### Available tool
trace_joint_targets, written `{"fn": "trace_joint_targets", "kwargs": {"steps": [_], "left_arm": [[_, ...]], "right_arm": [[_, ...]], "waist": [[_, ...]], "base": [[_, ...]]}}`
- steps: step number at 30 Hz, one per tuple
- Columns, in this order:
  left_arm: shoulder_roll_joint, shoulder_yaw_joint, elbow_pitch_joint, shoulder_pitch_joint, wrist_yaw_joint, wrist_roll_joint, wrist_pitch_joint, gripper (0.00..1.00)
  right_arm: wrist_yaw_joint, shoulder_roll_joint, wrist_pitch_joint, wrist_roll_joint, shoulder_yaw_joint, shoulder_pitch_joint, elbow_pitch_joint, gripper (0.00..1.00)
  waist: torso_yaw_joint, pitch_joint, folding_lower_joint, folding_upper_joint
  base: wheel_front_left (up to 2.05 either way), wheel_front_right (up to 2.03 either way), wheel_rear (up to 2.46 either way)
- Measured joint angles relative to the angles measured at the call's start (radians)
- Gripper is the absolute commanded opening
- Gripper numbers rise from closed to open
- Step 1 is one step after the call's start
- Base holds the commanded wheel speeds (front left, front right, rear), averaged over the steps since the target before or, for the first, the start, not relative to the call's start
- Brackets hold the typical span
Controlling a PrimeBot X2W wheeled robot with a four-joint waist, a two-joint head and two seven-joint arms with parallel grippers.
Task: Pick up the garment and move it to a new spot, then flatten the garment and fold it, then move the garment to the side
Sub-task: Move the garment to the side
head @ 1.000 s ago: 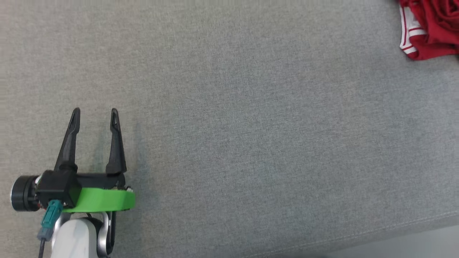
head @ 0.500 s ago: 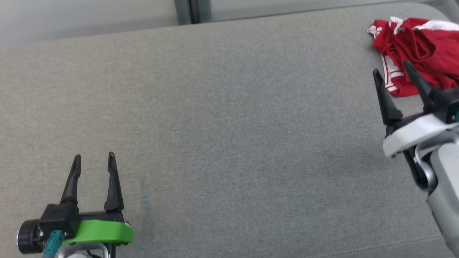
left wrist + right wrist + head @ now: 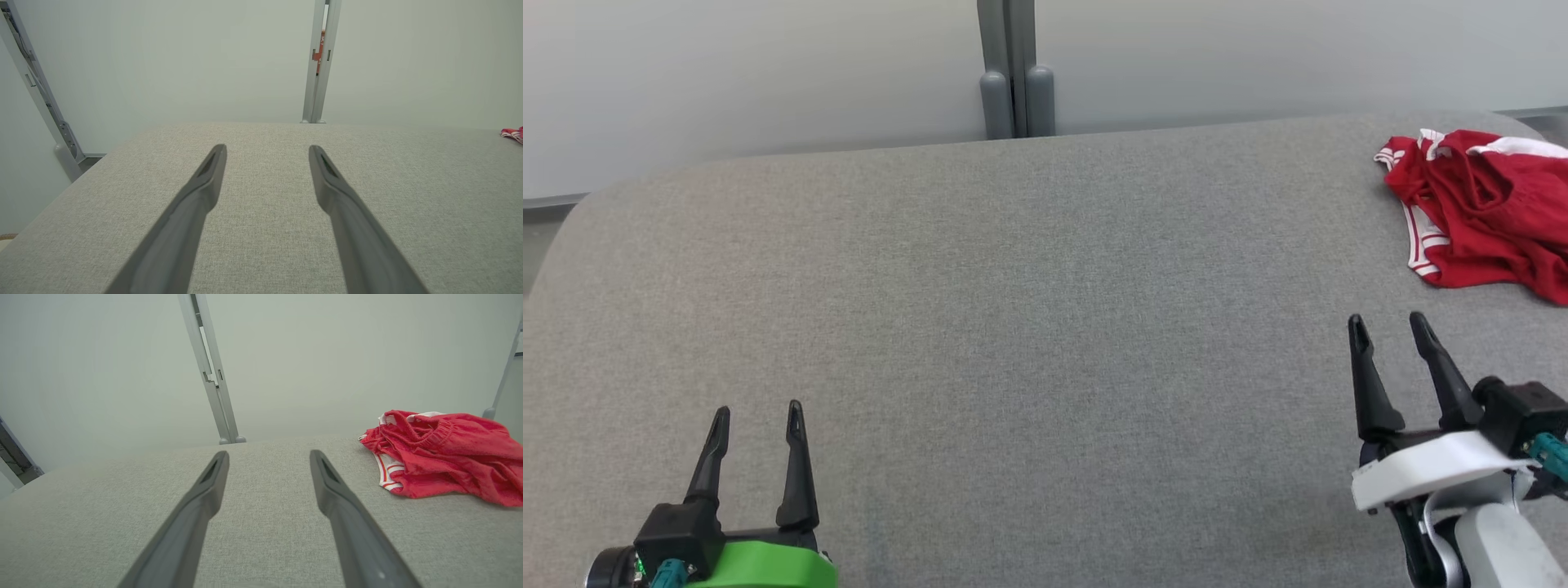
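The garment [image 3: 1482, 212] is a crumpled red pair of shorts with white stripes, lying at the far right of the grey cushioned surface [image 3: 1045, 327]. It also lies ahead and to the right in the right wrist view, garment [image 3: 441, 451], and a small edge of the garment [image 3: 512, 134] shows at the right border of the left wrist view. My right gripper [image 3: 1388, 324] stands open near the front right, a short way in front of the garment, with nothing between its fingers. At the front left my left gripper [image 3: 758, 412] is open and empty, far from the garment.
A pale wall runs behind the surface, with a grey vertical post [image 3: 1015, 73] at its middle. The surface has rounded far corners, and a metal frame leg [image 3: 36, 102] stands past its left edge.
The head camera has tilted up, so the far edge, wall and post came into view. My right gripper has come into view and dropped back from beside the garment.
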Motion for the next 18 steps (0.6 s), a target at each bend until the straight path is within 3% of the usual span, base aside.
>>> {"fn": "trace_joint_targets", "kwargs": {"steps": [8,18], "left_arm": [[0.0,0.004,0.024,0.018,-0.009,-0.003,0.0,1.0],[-0.001,0.012,0.049,0.017,-0.017,-0.003,0.0,1.0]], "right_arm": [[0.0,0.085,0.0,-0.054,-0.02,0.114,-0.063,1.0],[0.0,0.128,0.0,-0.097,-0.023,0.162,-0.087,1.0]], "waist": [[0.022,-0.05,0.0,0.0],[0.03,-0.072,0.0,0.0]], "base": [[0.0,0.0,0.0],[0.0,0.0,0.0]]}}
